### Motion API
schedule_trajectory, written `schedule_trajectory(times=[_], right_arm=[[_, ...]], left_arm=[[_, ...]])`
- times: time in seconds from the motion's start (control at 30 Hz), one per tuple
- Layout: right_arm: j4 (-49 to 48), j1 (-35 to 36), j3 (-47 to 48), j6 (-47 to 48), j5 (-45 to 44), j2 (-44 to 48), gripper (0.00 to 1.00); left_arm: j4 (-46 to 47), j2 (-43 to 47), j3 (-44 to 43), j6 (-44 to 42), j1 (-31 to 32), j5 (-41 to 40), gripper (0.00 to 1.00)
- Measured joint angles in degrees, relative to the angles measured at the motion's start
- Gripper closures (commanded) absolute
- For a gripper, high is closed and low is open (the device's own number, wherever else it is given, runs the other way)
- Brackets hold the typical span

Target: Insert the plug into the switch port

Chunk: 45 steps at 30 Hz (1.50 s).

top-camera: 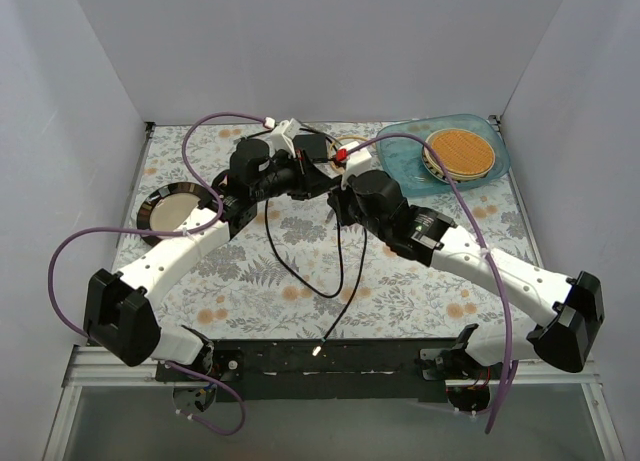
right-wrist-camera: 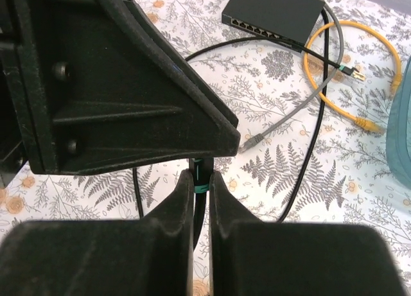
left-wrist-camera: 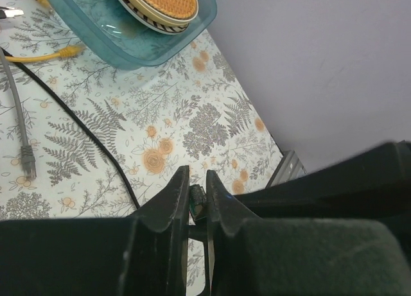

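Note:
The black switch (right-wrist-camera: 273, 10) lies flat at the back of the table, its row of ports (right-wrist-camera: 255, 29) facing me in the right wrist view. In the top view it (top-camera: 316, 147) is partly hidden behind the arms. My left gripper (left-wrist-camera: 196, 180) is shut on a small plug (left-wrist-camera: 198, 201) with a green part. My right gripper (right-wrist-camera: 201, 179) is shut on the black cable (right-wrist-camera: 201, 169) at a green band, right under the left gripper. The two grippers (top-camera: 315, 184) (top-camera: 338, 203) meet above mid-table, well short of the switch.
A blue tray (top-camera: 400, 156) holding a round wicker plate stands at the back right. A dark plate (top-camera: 150, 213) sits at the left. A yellow cable (right-wrist-camera: 359, 49) and a grey cable with a plug (right-wrist-camera: 252, 142) lie near the switch. Black cable (top-camera: 340, 281) trails toward the front edge.

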State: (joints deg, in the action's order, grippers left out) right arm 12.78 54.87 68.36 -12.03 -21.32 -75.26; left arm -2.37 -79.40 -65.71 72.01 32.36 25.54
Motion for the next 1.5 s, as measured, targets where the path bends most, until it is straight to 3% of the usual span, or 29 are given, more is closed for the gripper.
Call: schedule_trajectory(times=[0.1, 0.2, 0.27, 0.37, 0.47, 0.67, 0.73, 0.87, 1.27, 1.37, 1.4, 1.47, 1.5], right_arm=[[-2.2, 0.0, -2.3, -0.5, 1.1, 1.9, 0.31], [-4.1, 0.4, -6.3, -0.9, 2.6, 6.6, 0.19], [-5.1, 0.5, -7.6, -0.9, 3.3, 9.6, 0.19], [-7.2, 0.5, -7.8, -1.2, 3.5, 12.3, 0.22], [-8.6, 0.5, -7.8, -1.4, 3.9, 13.1, 0.32], [-9.0, 0.5, -8.2, -2.4, 5.0, 12.8, 0.37], [-9.1, 0.5, -8.2, -2.8, 5.2, 12.5, 0.47], [-9.1, 0.5, -8.2, -3.1, 5.2, 11.5, 0.48], [-8.5, 0.5, -8.2, -4.3, 4.7, 9.2, 0.72], [-8.5, 0.5, -8.2, -4.5, 4.5, 9.2, 0.82], [-8.5, 0.5, -8.2, -4.7, 4.4, 9.2, 0.9], [-8.5, 0.5, -8.2, -4.8, 4.1, 9.2, 0.99], [-8.5, 0.5, -8.2, -4.9, 4.0, 9.2, 0.99]], left_arm=[[0.7, 0.4, 0.5, 0.2, 0.1, -0.4, 1.0], [1.1, 1.5, 1.3, 0.1, 0.1, -1.0, 1.0], [1.5, 2.3, 1.9, -0.1, 0.1, -0.9, 1.0], [3.1, 3.2, 2.4, -0.2, 0.1, -0.4, 1.0], [5.3, 3.7, 3.1, -0.2, 0.1, 0.8, 1.0], [7.5, 4.1, 3.5, 0.0, 0.1, 2.8, 1.0], [7.6, 4.1, 3.5, 0.0, 0.1, 3.0, 1.0], [7.6, 4.2, 3.5, 0.2, 0.1, 3.6, 1.0], [7.6, 5.4, 3.5, 0.2, 0.1, 3.6, 1.0], [7.5, 5.4, 3.5, 0.2, 0.1, 3.6, 1.0], [7.5, 5.4, 3.5, 0.1, 0.1, 3.6, 1.0], [7.5, 5.4, 3.5, 0.1, 0.1, 3.6, 1.0], [7.5, 5.4, 3.5, 0.1, 0.1, 3.6, 0.87]])
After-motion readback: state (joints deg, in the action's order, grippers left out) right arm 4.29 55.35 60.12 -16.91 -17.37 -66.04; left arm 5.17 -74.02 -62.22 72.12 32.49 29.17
